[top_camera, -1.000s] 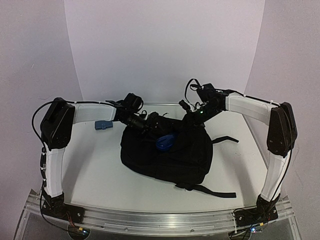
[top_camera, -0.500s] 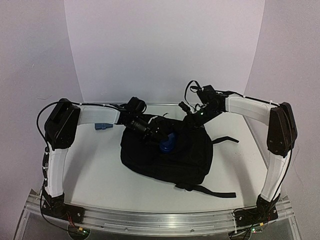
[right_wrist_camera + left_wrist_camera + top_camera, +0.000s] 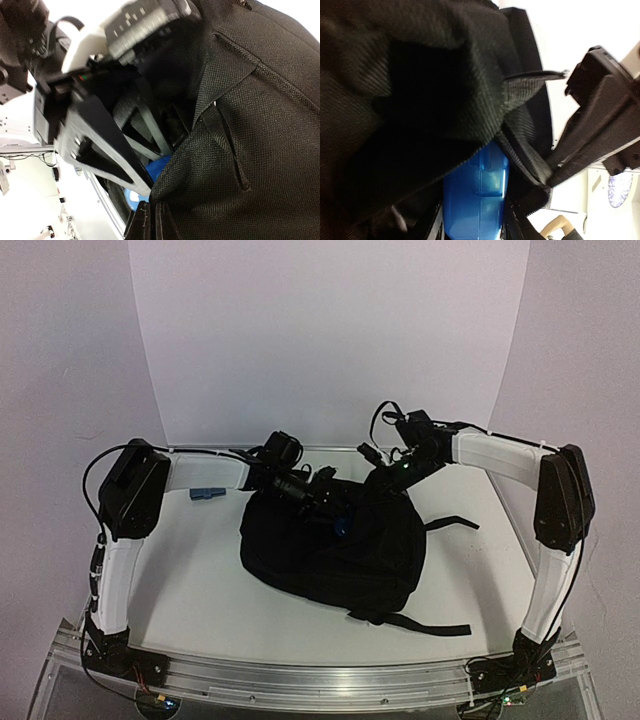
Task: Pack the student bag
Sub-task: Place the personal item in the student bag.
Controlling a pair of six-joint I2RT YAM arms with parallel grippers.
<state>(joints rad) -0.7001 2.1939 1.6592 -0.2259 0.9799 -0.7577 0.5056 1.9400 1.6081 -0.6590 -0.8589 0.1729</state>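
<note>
Two grippers at student bag (image 3: pixel 335 560) mouth | top: bag on table (image 3: pixel 200 570); left gripper (image 3: pixel 318 498) inside mouth, grip unreadable; right gripper (image 3: pixel 388 478) pinching rim | left wrist: blue box (image 3: pixel 475 200) inside bag, should go deeper | right wrist: rim needs lifting wider.

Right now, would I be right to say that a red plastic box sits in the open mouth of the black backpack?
Not quite: the plastic box is blue, not red. It does sit in the open mouth of the black backpack, and the left wrist view shows this clearly.
</note>
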